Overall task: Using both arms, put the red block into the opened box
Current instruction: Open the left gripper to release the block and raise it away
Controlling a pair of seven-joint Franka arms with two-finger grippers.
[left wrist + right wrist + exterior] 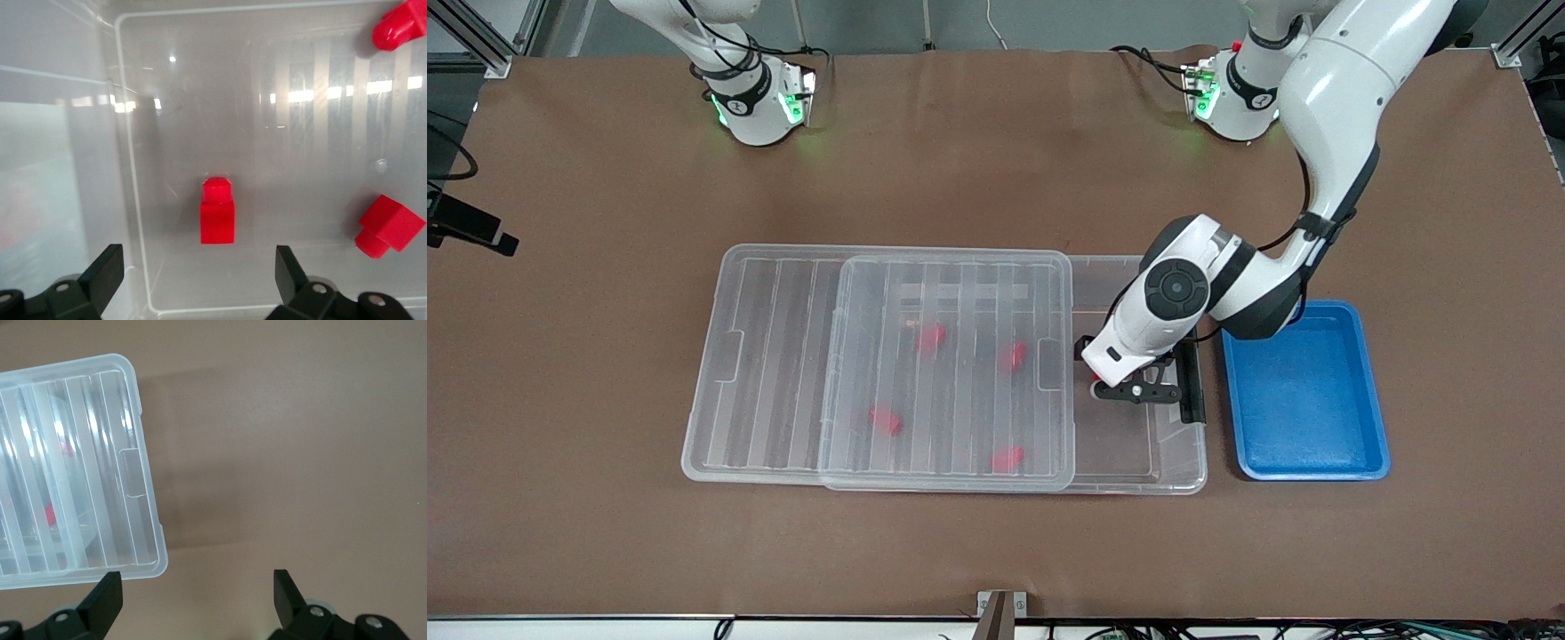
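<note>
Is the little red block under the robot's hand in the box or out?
In. The red block lies loose on the box floor, below the open left hand.

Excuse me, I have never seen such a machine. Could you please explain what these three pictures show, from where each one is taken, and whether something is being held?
These are two white jointed robot arms at a brown table. The front picture looks down from a high camera facing them; the other two come from cameras on each wrist.

On the table lies a large clear plastic box, its ribbed clear lid slid partly aside, with a blue tray beside it.

The left gripper hangs open over the box's uncovered end, above a small red block lying inside. Other red blocks show through the lid.

The right gripper waits, open, over the table near the lid's corner. Nothing is held.
</note>
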